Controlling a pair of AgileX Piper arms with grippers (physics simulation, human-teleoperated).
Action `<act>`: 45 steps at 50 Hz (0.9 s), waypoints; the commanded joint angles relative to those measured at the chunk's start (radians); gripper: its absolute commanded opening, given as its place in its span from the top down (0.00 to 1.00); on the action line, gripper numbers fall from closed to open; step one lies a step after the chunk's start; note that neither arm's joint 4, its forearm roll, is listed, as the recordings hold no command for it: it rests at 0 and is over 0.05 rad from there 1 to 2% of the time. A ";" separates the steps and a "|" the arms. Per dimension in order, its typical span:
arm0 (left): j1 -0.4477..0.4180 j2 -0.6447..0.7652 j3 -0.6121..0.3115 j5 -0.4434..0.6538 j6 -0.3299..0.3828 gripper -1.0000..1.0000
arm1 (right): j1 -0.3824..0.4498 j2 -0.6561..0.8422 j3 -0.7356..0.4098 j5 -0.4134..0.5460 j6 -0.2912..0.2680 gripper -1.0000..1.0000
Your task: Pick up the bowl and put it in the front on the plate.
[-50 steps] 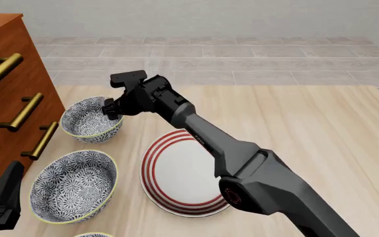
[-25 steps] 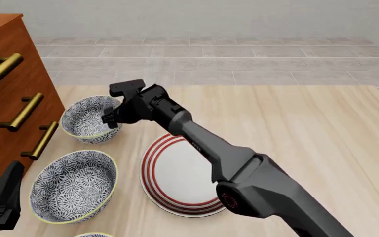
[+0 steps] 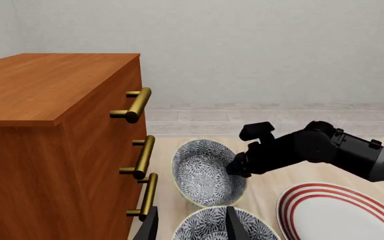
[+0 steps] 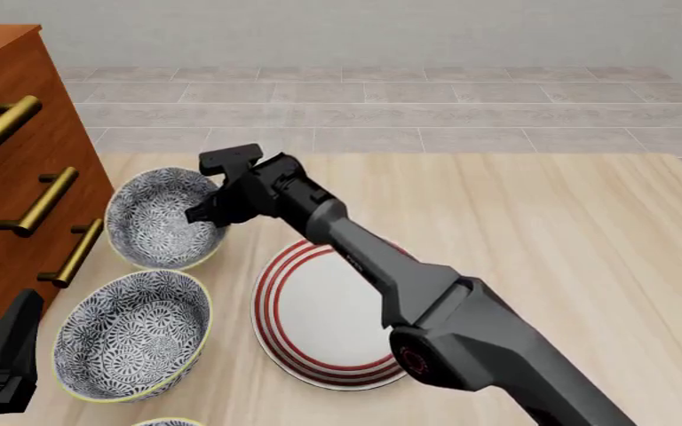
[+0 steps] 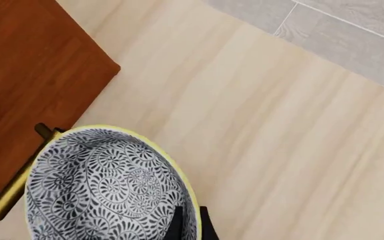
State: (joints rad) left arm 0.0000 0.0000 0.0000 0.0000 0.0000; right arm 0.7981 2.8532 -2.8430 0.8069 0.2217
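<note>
The bowl [image 4: 157,217], deep and blue-and-white with a pale yellow rim, sits tilted near the dresser with its far-right side raised. My right gripper [image 4: 203,213] is shut on that side of the rim; the right wrist view shows its fingertips [image 5: 178,226] pinching the bowl's [image 5: 105,190] wall. The red-ringed white plate [image 4: 323,311] lies flat just in front and to the right, under the right arm. In the left wrist view the bowl [image 3: 202,172] stands ahead of my open left gripper [image 3: 190,227], which holds nothing, and the plate [image 3: 339,215] is beside it.
A wider bowl [image 4: 131,335] of the same pattern sits in front of the gripped one, left of the plate. Another bowl's rim [image 4: 163,422] peeks in at the bottom edge. A wooden dresser [image 4: 10,177] with brass handles [image 4: 47,201] stands close on the left.
The bowl has tipped up on the gripped side and shifted slightly, its opening now facing the camera more. The right gripper stays clamped on its rim. The left arm has not moved.
</note>
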 commanded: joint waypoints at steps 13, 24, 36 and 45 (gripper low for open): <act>0.000 0.000 0.000 0.000 0.000 0.00 | -0.039 -0.029 0.013 0.035 -0.004 1.00; 0.000 0.000 0.000 0.000 0.000 0.00 | -0.046 -0.058 0.013 0.054 -0.015 1.00; 0.000 0.000 0.000 0.000 0.000 0.00 | -0.055 -0.088 0.014 0.073 -0.027 1.00; 0.000 0.000 0.000 0.000 0.000 0.00 | -0.058 -0.103 0.014 0.084 -0.034 1.00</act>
State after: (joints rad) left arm 0.0000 0.0000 0.0000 0.0000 0.0000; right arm 0.7453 2.7735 -2.8256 0.8789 0.1919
